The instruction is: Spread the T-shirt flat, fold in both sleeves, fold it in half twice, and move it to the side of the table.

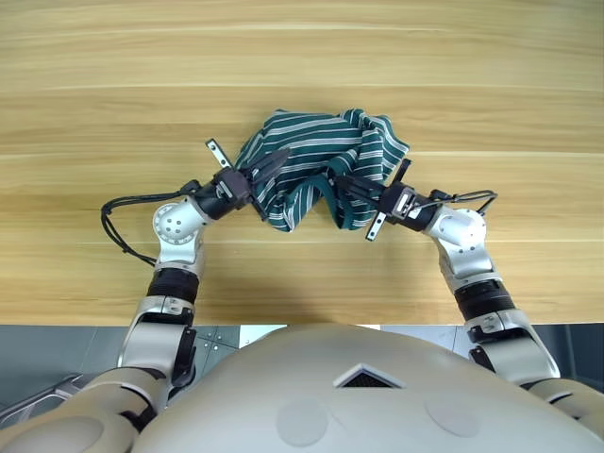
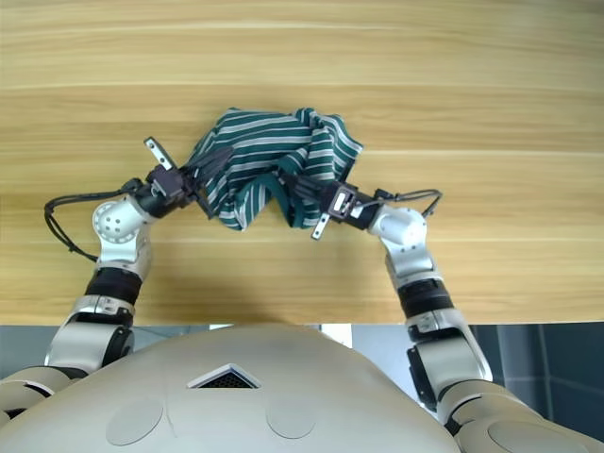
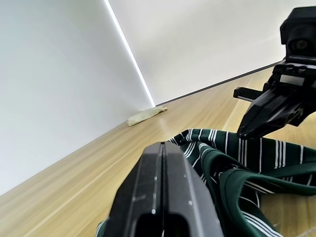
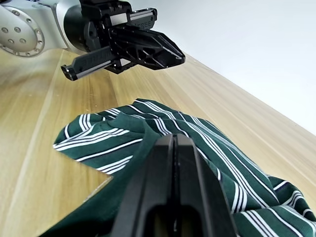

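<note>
A crumpled dark green T-shirt (image 1: pixel 321 156) with white stripes lies bunched in the middle of the wooden table (image 1: pixel 302 57). My left gripper (image 1: pixel 274 160) sits over the shirt's near left edge, fingers shut. In the right wrist view the left gripper (image 4: pixel 180 55) hovers just above the cloth with nothing between its tips. My right gripper (image 1: pixel 338 179) lies at the shirt's near right edge, also shut. Its fingertips (image 4: pixel 173 143) rest against the striped fabric (image 4: pixel 222 148); whether any cloth is pinched is hidden. The two grippers point toward each other, a short gap apart.
Bare wood stretches wide on the left, right and far sides of the shirt. The table's front edge (image 1: pixel 302 324) runs just before my arms. A black cable loop (image 1: pixel 118 222) hangs by the left wrist. A small beige object (image 3: pixel 146 115) lies against the far wall.
</note>
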You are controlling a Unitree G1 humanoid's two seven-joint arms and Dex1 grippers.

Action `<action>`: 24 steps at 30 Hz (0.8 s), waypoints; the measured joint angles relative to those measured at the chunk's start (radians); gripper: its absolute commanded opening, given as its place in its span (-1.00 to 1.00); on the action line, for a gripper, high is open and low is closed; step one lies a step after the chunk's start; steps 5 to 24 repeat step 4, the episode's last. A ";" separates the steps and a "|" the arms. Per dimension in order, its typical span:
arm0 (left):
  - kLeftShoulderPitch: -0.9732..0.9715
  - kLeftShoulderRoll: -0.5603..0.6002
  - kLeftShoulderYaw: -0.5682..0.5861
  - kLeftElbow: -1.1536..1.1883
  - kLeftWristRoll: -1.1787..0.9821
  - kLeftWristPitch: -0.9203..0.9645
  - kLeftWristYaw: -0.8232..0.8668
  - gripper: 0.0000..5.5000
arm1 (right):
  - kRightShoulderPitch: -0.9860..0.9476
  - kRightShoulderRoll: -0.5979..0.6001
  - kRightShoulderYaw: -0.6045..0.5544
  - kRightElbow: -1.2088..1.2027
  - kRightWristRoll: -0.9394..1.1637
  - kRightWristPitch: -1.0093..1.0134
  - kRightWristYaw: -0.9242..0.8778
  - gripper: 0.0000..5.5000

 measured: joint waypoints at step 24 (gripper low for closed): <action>0.000 0.006 -0.006 0.006 0.000 -0.013 0.008 -1.00 | 0.000 -0.012 0.006 -0.007 0.001 0.000 0.001 -0.99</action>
